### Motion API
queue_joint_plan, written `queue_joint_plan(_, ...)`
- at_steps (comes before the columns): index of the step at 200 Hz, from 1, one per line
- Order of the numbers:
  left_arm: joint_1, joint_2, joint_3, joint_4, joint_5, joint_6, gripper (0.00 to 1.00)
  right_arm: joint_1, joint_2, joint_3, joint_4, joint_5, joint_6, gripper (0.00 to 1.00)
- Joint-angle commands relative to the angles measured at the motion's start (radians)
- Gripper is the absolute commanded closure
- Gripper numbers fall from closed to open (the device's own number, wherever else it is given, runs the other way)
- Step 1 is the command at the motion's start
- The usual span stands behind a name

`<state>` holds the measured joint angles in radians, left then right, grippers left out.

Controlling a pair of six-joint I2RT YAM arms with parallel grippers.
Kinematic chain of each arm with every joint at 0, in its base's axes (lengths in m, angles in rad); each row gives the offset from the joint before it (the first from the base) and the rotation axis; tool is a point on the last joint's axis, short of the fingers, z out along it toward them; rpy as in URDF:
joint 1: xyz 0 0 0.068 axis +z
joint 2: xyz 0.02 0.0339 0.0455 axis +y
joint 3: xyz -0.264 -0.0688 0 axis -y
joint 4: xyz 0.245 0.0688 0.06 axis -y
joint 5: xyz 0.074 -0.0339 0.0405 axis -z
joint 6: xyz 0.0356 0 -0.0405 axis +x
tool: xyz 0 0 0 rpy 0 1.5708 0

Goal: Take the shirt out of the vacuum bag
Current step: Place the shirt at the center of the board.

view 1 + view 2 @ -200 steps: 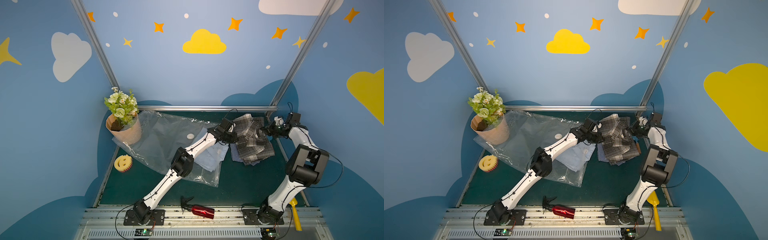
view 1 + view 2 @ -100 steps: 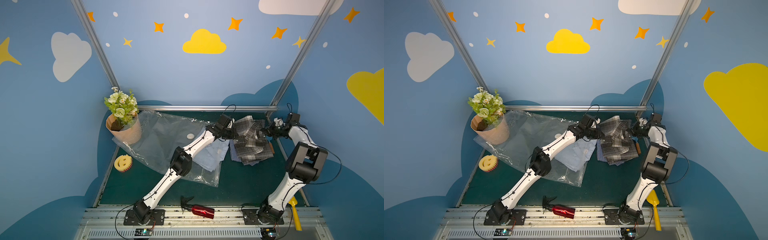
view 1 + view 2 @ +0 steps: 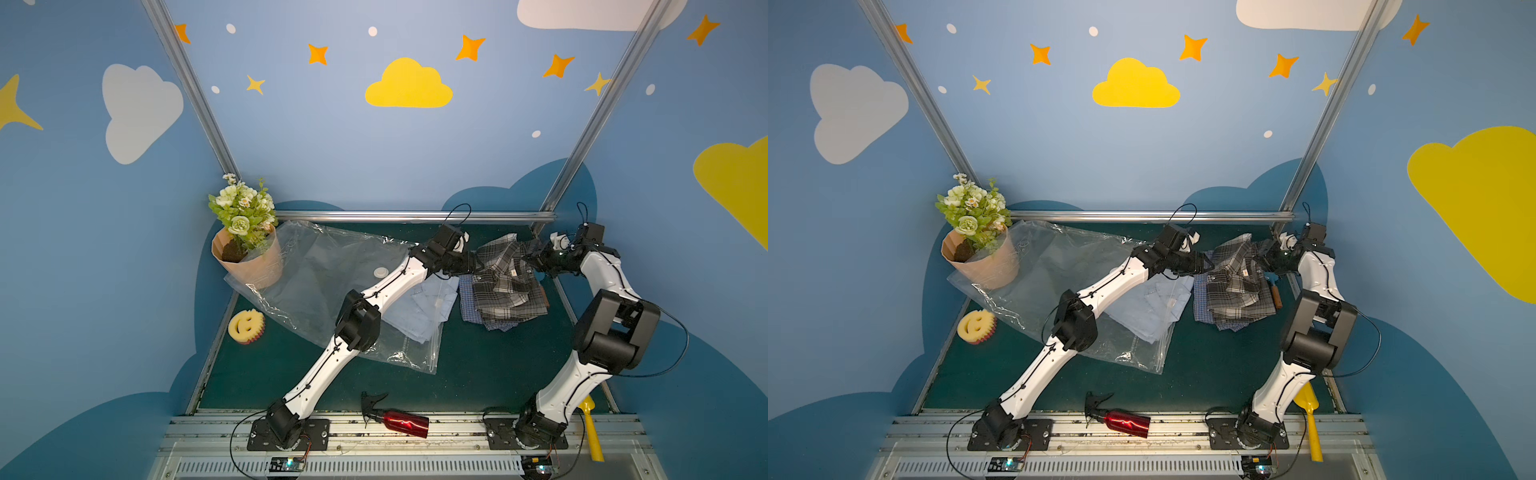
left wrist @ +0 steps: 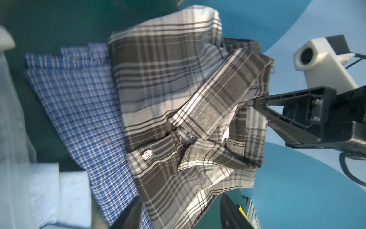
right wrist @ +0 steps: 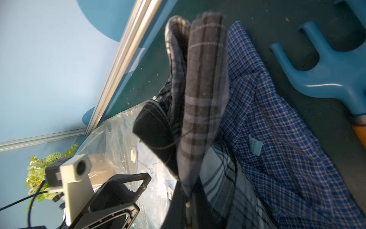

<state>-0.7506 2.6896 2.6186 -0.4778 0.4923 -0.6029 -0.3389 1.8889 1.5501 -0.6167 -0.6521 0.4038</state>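
The clear vacuum bag (image 3: pixel 332 270) (image 3: pixel 1059 266) lies crinkled at the back left, its white valve (image 3: pixel 380 272) facing up. A light blue shirt (image 3: pixel 428 307) (image 3: pixel 1154 307) sticks out of its mouth. To the right, outside the bag, a grey plaid shirt (image 3: pixel 505 278) (image 4: pixel 168 89) lies on a blue checked shirt (image 3: pixel 467 305) (image 4: pixel 79 95). My left gripper (image 3: pixel 471 264) (image 4: pixel 181 208) is open, its fingers wide apart on either side of the plaid shirt's edge. My right gripper (image 3: pixel 532 257) (image 5: pixel 188 198) is shut on the plaid shirt's collar side, lifting a fold (image 5: pixel 204 79).
A flower pot (image 3: pixel 247 249) stands on the bag's far left corner, with a smiley sponge (image 3: pixel 246 327) in front of it. A red spray bottle (image 3: pixel 399 419) and a yellow scoop (image 3: pixel 590 428) lie by the front rail. A blue rake (image 5: pixel 326 65) lies right of the shirts.
My left gripper has opened and let go of the plaid shirt. My right gripper stays shut on it, and the shirt has shifted slightly to the right.
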Motion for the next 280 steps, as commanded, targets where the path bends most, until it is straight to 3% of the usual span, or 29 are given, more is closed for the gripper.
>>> queue_joint_plan(1,0.007,0.038,-0.013,0.035,0.054,-0.045,0.34,0.003,0.025,0.015,0.011,-0.007,-0.008,1.00)
queue_joint_plan(49,-0.012,0.073,-0.013,0.061,0.123,-0.084,0.36,0.002,0.037,0.005,0.039,-0.009,0.006,1.00)
queue_joint_plan(173,-0.040,0.184,0.040,0.108,0.166,-0.173,0.42,0.002,0.053,-0.020,0.091,-0.041,0.035,1.00)
queue_joint_plan(233,-0.047,0.153,0.063,0.103,0.168,-0.163,0.76,0.004,0.041,-0.023,0.096,-0.041,0.038,1.00)
queue_joint_plan(280,-0.053,0.108,0.059,0.081,0.166,-0.142,0.88,0.005,0.017,-0.034,0.096,-0.040,0.039,1.00)
